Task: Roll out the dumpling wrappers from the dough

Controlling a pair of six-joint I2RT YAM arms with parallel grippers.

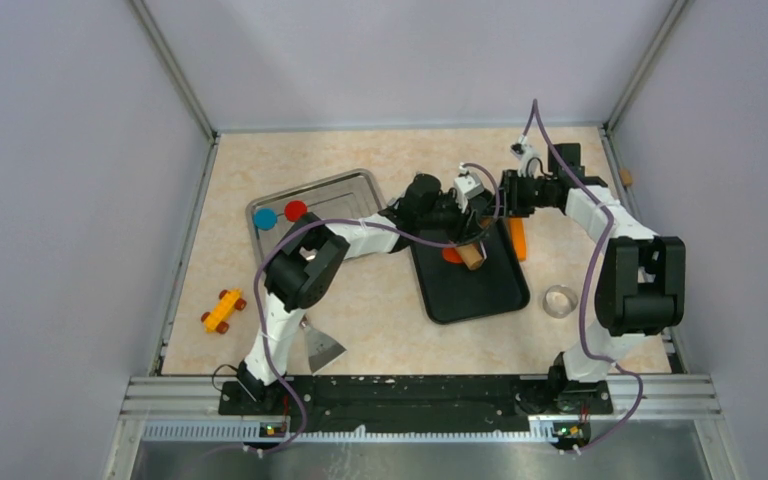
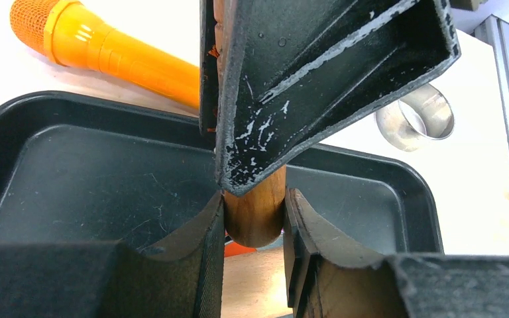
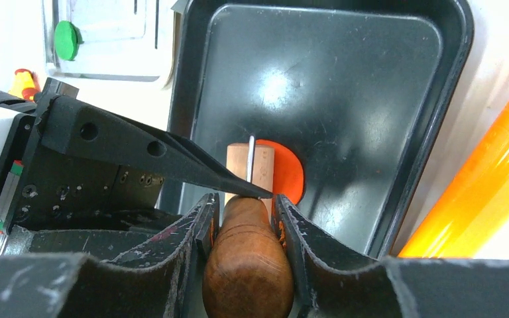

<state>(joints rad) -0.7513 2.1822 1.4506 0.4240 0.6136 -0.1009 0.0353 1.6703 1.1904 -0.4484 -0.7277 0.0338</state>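
In the black tray [image 3: 437,79], the dough [image 3: 290,173] lies as a flat, soft orange-red patch directly under the wooden rolling pin [image 3: 262,173]. Your left gripper [image 2: 255,202] and right gripper [image 3: 245,209] each clamp one smooth rounded end. The pin's handle runs between them, so I think you should roll along it.

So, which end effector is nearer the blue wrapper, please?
Left. The left end effector grips the rolling pin over the black tray, right of the blue wrapper; the right end effector sits farther right.
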